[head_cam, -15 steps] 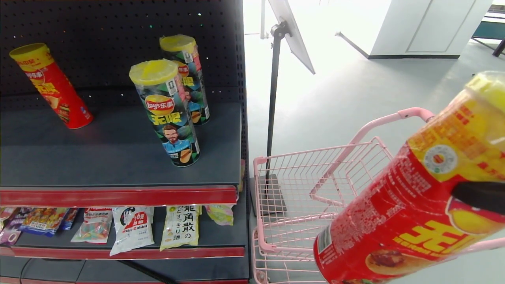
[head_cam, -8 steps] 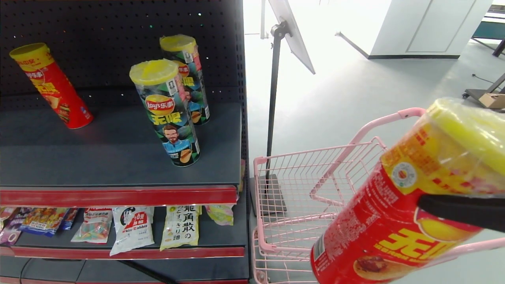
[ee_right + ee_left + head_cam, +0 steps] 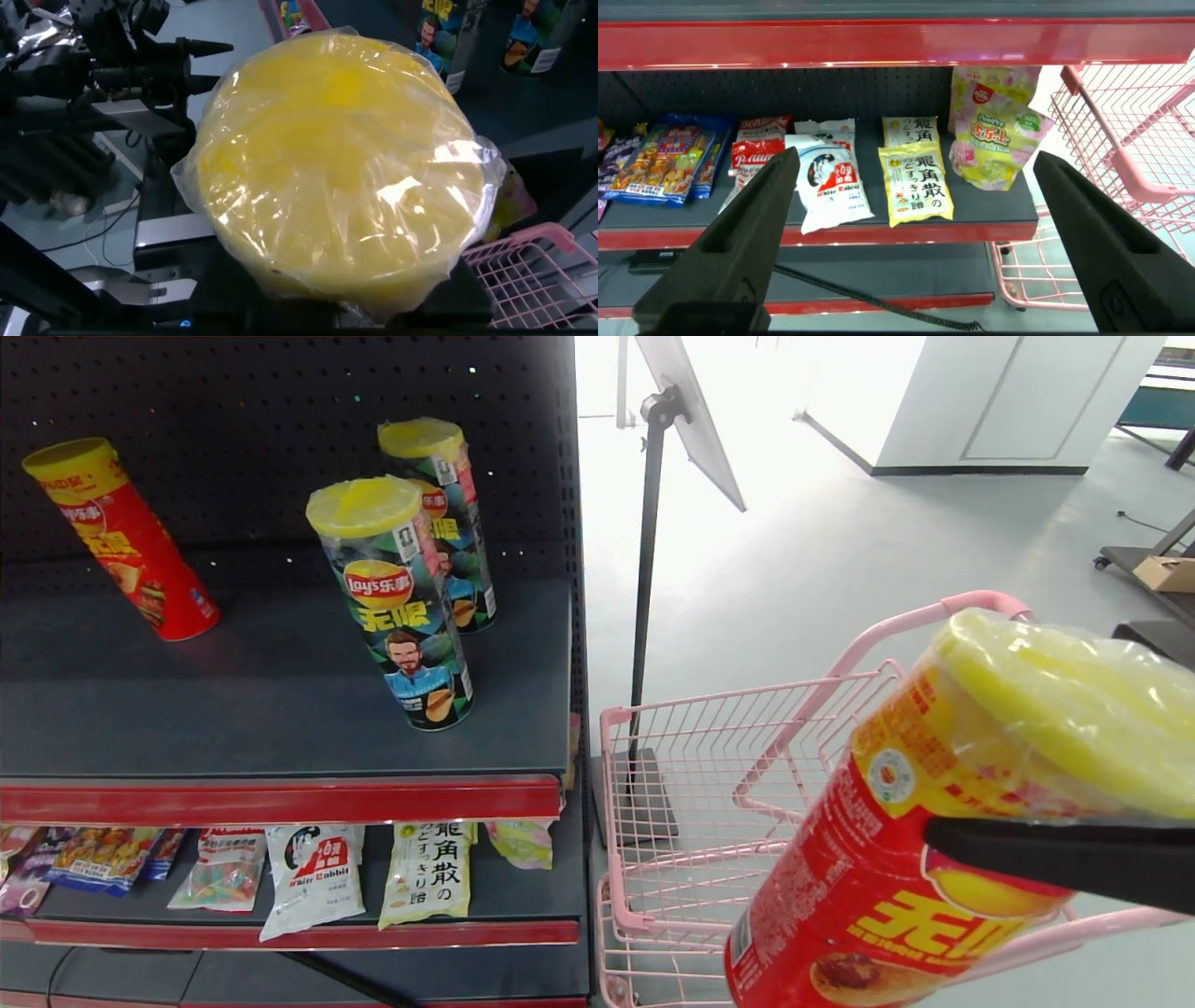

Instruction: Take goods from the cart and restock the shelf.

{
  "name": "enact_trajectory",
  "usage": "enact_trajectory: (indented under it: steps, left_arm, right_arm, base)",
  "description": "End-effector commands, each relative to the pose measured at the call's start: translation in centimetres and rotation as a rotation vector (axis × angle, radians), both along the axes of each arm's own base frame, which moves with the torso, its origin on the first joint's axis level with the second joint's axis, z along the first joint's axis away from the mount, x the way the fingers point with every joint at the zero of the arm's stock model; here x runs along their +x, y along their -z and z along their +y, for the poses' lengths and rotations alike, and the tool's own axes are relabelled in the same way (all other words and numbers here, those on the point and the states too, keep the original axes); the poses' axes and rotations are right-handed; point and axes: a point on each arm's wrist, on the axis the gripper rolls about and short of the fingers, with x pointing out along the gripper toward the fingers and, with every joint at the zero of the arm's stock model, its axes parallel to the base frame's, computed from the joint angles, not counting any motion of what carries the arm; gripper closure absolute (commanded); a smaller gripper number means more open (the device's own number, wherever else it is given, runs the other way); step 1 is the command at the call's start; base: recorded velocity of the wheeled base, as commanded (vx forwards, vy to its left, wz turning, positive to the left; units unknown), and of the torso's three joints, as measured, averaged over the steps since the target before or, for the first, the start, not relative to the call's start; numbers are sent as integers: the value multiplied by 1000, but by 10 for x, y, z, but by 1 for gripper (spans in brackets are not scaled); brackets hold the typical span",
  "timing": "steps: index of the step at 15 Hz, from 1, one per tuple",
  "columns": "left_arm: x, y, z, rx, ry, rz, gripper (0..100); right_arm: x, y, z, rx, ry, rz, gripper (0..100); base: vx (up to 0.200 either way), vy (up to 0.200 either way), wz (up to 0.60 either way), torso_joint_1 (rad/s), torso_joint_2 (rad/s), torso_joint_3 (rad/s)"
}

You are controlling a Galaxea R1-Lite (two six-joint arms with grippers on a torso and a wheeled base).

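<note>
A tall red chip can (image 3: pixel 920 840) with a yellow plastic-wrapped lid (image 3: pixel 341 168) hangs tilted above the pink cart (image 3: pixel 747 775), close to the head camera. My right gripper (image 3: pixel 1064 863) is shut on it just under the lid, one black finger (image 3: pixel 1027 854) crossing its front. On the upper shelf (image 3: pixel 261 709) stand two green-and-black chip cans (image 3: pixel 397 602) (image 3: pixel 439 518) and one red can (image 3: pixel 121 537) at the far left. My left gripper (image 3: pixel 915 233) is open, low in front of the lower shelf of snack bags (image 3: pixel 915 182), holding nothing.
A red price rail (image 3: pixel 280 798) edges the upper shelf, with free room between the red can and the green ones. A black pole with a sign (image 3: pixel 649 551) stands between shelf and cart. Open grey floor lies behind the cart.
The red can has swung left and lower in the head view, its lid tipping toward the camera. The right gripper's finger moved left with it. Shelf goods and cart stayed put.
</note>
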Motion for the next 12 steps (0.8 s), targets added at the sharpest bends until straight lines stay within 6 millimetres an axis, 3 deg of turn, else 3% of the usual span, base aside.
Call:
enact_trajectory:
  steps: [1,7,12]
  left_arm:
    - [0,0,0,0,-1,2,0]
    - [0,0,0,0,-1,0,0]
    - [0,0,0,0,-1,2,0]
  right_arm:
    - [2,3,3,-10,-3,8,100]
    - [17,23,16,-59,-4,41,100]
    - [29,45,39,-114,-46,59,100]
  base:
    - [0,0,0,0,0,0]
    - [0,0,0,0,0,0]
    - [0,0,0,0,0,0]
